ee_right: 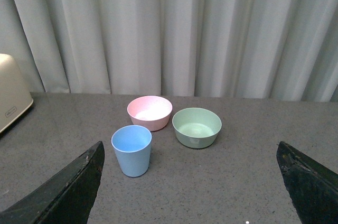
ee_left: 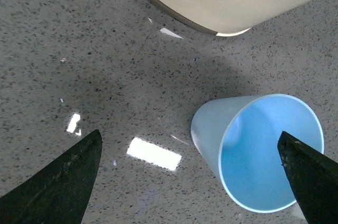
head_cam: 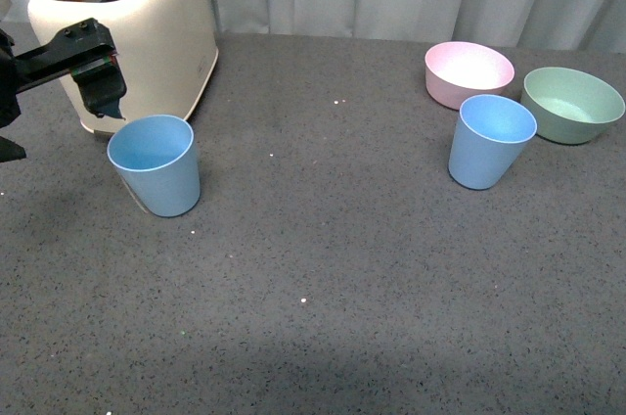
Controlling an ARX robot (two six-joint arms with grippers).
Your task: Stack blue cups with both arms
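Note:
Two light-blue cups stand upright and far apart on the grey table. One cup (head_cam: 155, 163) is at the left, in front of the toaster. The other cup (head_cam: 492, 141) is at the right, beside the bowls. My left arm (head_cam: 68, 51) hovers at the left edge, above and behind the left cup. My left gripper (ee_left: 189, 135) is open and empty, and that cup (ee_left: 259, 155) lies below it, close to one finger (ee_left: 309, 174). My right gripper (ee_right: 189, 145) is open and empty, well back from the right cup (ee_right: 131, 150). It does not show in the front view.
A cream toaster (head_cam: 137, 28) holding a slice of bread stands at the back left, close behind the left cup. A pink bowl (head_cam: 469, 72) and a green bowl (head_cam: 572, 104) sit behind the right cup. A white curtain hangs behind the table.

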